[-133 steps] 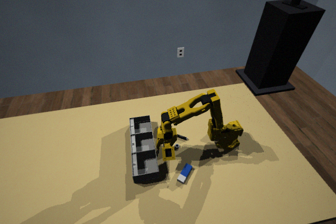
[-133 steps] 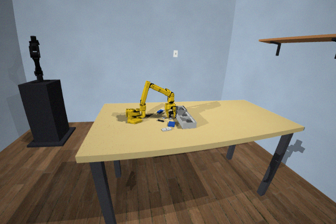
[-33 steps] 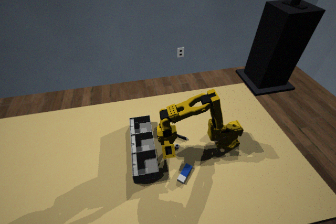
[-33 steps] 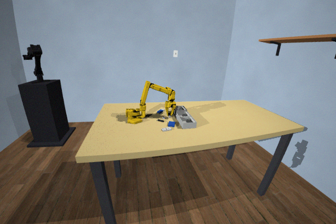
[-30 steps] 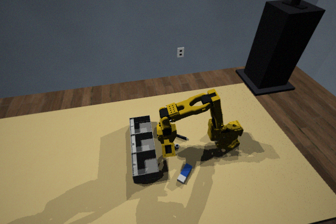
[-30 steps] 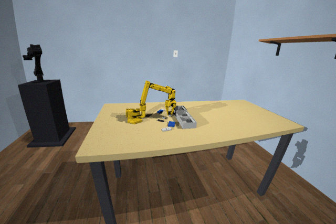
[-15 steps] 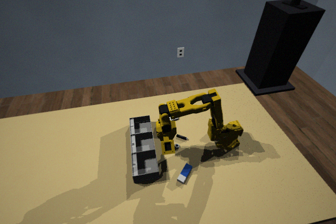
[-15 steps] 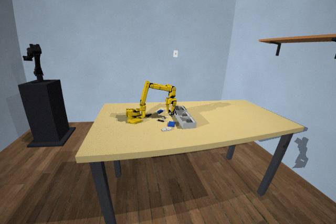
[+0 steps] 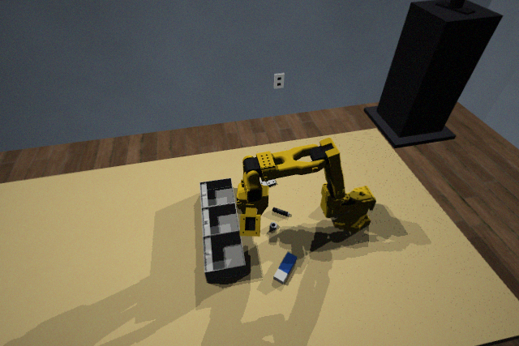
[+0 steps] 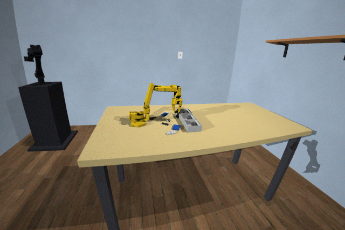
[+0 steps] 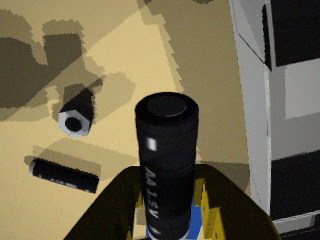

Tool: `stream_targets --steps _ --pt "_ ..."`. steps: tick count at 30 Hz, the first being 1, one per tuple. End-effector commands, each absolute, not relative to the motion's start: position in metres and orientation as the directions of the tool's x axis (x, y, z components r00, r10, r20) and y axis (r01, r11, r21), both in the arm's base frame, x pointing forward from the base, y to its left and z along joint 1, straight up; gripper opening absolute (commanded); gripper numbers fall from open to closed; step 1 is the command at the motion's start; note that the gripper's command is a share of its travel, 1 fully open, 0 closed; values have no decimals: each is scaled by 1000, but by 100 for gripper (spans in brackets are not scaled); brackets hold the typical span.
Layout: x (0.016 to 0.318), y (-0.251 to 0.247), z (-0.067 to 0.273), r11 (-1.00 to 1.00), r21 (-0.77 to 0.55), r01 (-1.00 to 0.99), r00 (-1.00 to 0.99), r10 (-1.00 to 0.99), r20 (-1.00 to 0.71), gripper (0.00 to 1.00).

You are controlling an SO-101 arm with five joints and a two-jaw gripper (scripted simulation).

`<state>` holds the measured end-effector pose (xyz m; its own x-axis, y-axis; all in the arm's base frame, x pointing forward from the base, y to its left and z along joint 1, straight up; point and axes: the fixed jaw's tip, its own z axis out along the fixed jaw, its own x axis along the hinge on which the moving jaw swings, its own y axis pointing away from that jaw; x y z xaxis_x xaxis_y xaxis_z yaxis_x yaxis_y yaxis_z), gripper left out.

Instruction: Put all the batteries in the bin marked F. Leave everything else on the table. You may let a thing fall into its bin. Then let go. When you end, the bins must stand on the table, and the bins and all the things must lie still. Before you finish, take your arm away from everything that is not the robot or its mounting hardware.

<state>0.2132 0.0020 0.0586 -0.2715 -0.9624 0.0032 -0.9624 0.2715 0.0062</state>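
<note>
My gripper (image 11: 170,190) is shut on a black battery (image 11: 167,160), which stands upright between the fingers and above the table. It hangs just beside the row of three grey bins (image 9: 221,228), near the middle one; the bins also show in the wrist view (image 11: 283,94). I cannot read the bin letters. In the top view the gripper (image 9: 250,224) hides the held battery. A second black cylinder (image 11: 63,175), like a battery, lies on the table to the left and also shows in the top view (image 9: 280,211).
A metal nut (image 11: 75,120) lies near the loose cylinder. A blue and white eraser (image 9: 285,266) lies nearer the front. The arm's base (image 9: 349,208) stands to the right.
</note>
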Motion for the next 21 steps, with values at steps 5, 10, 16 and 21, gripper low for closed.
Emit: stream_targets --steps 5,10,16,21 --pt "226 11 73 383 -42 -923 -382 -924 -19 0" --pt "228 14 75 415 -45 -909 -415 -910 -23 0" --pt "228 14 75 418 -45 -907 -417 -908 -23 0" --pt "230 15 76 435 -51 -899 -434 -901 -28 0"
